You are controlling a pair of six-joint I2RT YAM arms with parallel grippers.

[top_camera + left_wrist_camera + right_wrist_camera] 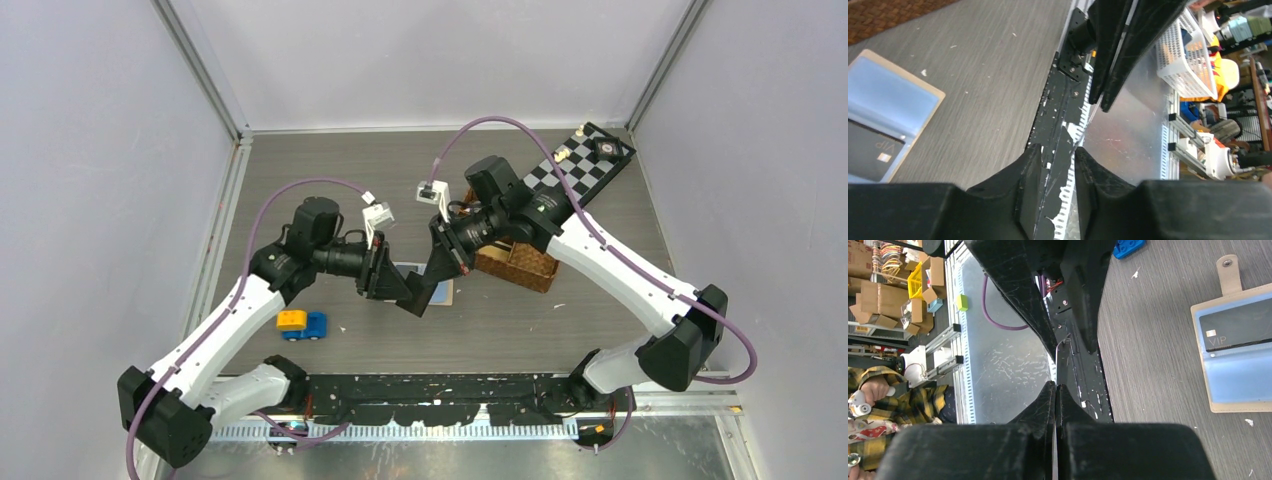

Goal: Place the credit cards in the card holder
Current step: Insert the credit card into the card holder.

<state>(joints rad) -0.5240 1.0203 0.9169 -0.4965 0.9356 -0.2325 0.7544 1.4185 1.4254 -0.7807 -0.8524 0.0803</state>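
Observation:
The card holder (1243, 390) lies open on the table, beige with pale blue pockets and its snap tab (1228, 271) pointing left. A black credit card marked VIP (1233, 330) sits in one pocket. The holder (893, 107) and the black card (873, 155) also show in the left wrist view. My right gripper (1055, 387) is shut on a thin card seen edge-on (1055, 357), held above the table beside the holder. That card runs into the gap of my left gripper (1058, 152), whose jaws stand apart around it. In the top view the left gripper (408, 298) and right gripper (432, 285) meet tip to tip, partly hiding the holder (445, 293).
A brown woven basket (515, 262) stands just right of the grippers, under the right arm. A blue and yellow toy (301, 323) lies at the front left. A checkerboard (582, 163) lies at the back right. The table's black front rail (430, 385) runs below the grippers.

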